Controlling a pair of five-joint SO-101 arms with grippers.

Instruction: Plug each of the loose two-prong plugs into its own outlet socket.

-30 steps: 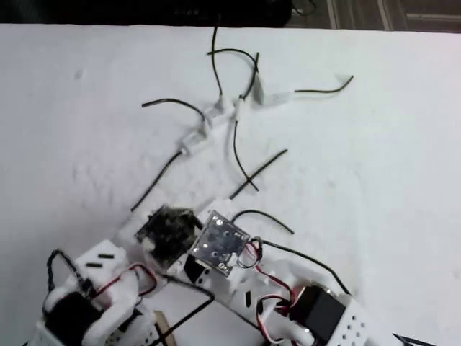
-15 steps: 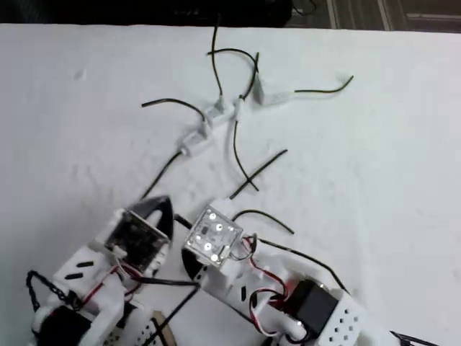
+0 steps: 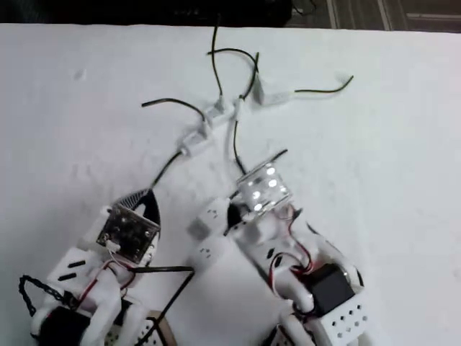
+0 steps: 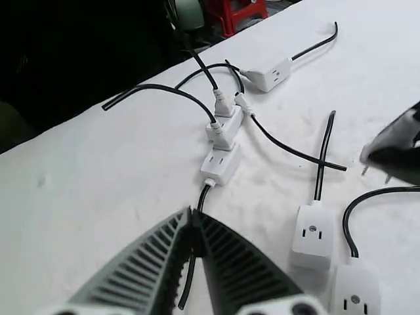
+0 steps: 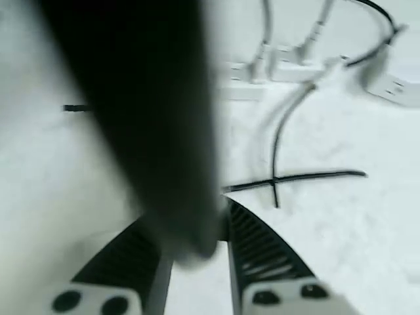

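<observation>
My right gripper [image 5: 211,226] is shut on a white two-prong plug [image 5: 164,125]. In the left wrist view the plug [image 4: 394,147] hangs prongs down just beyond two loose white outlet sockets [image 4: 312,230] [image 4: 354,298]. From above, the right gripper [image 3: 232,214] sits beside the nearer socket [image 3: 209,216], with the second socket [image 3: 205,252] below it. My left gripper [image 4: 195,220] is shut, its tip [image 3: 148,196] over the black cord [image 4: 203,195] of a white outlet [image 4: 220,164]. I cannot tell whether that cord is pinched.
A chain of plugged-in white outlets [image 3: 216,112] lies mid-table, with another white outlet [image 3: 270,94] farther back. Loose black cords [image 3: 248,169] cross just ahead of the right arm. The table's far edge [image 3: 108,26] runs along the back.
The left arm has drawn back to the left, away from the right arm. The right arm has swung forward and to the right, carrying the plug past the two loose sockets.
</observation>
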